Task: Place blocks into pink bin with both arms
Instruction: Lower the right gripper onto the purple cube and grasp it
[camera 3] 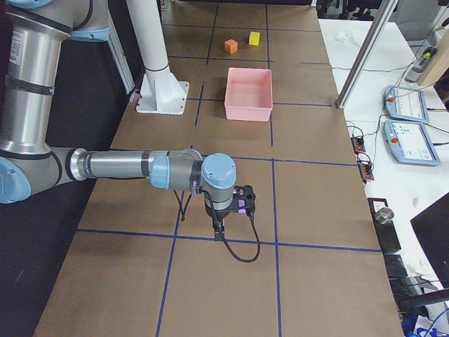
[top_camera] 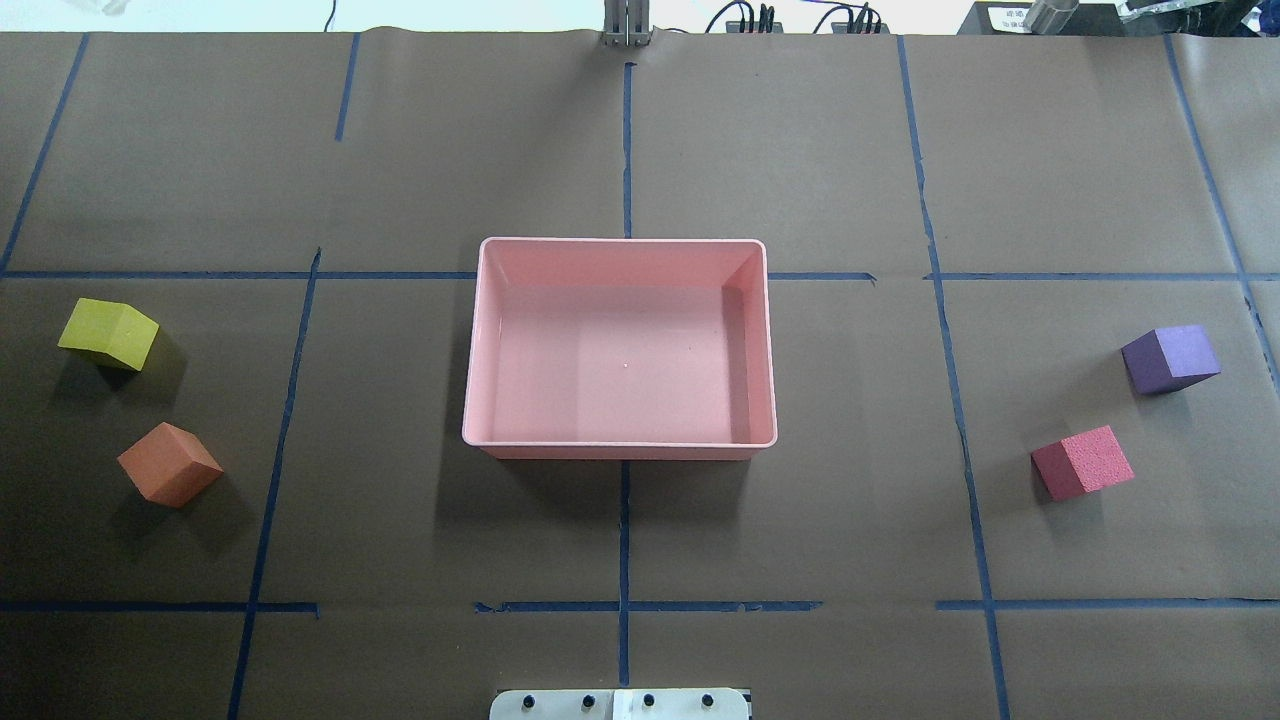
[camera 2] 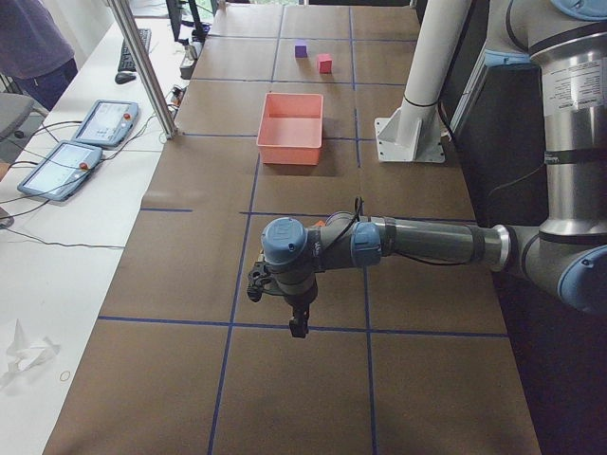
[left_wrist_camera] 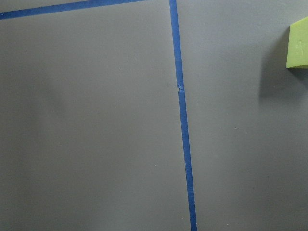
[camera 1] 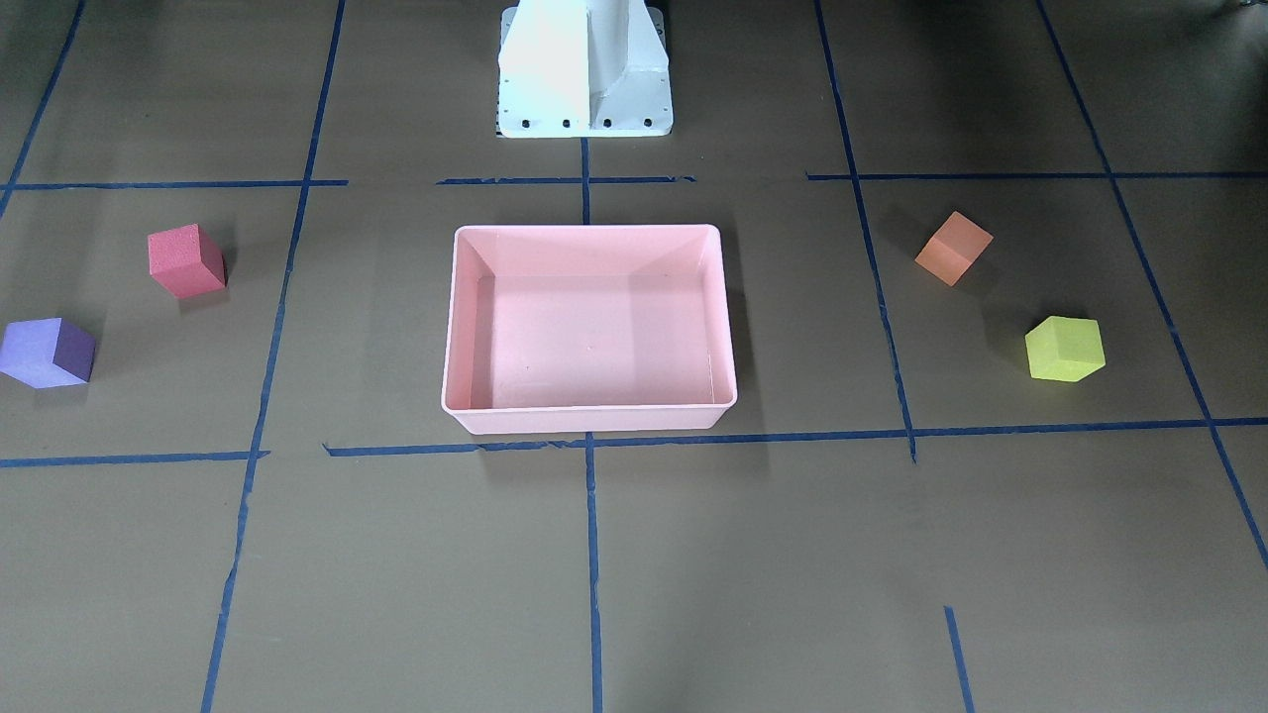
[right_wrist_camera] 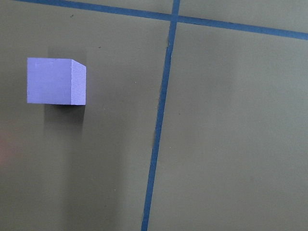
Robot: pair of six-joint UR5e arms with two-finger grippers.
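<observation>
Exterior front-facing: pink bin (camera 1: pixel 588 424) upright at centre of desk (camera 1: pixel 594 594), nothing inside; red block (camera 1: pixel 186 261) and purple block (camera 1: pixel 47 353) near each other on the robot's right, well apart from the bin; orange block (camera 1: pixel 953 248) and yellow block (camera 1: pixel 1065 349) paired likewise on the robot's left; white pedestal (camera 1: pixel 584 69) beyond the bin; no arm in shot. Overhead exterior: same layout, two blocks per side, all four on the desk, none touching the bin or one another; no arm in shot. Exterior left: left arm (camera 2: pixel 427 242) stretched low over the desk, left gripper (camera 2: pixel 298 327) pointing down near a blue tape line (camera 2: pixel 398 333); cannot tell whether fingers apart or together. Exterior right: right arm (camera 3: pixel 119 165) in matching pose, right gripper (camera 3: pixel 218 230) pointing down, a sliver of purple just beside it; finger state likewise impossible to tell. Left wrist-mounted: bare desk and tape, corner of the yellow block at the right edge, no fingers in shot. Right wrist-mounted: purple block whole at upper left, beside a tape crossing, no fingers in shot. Progress, as judged: none of four blocks binned, none grasped as far as visible; left to do: every pick and every drop, probably two blocks per arm
</observation>
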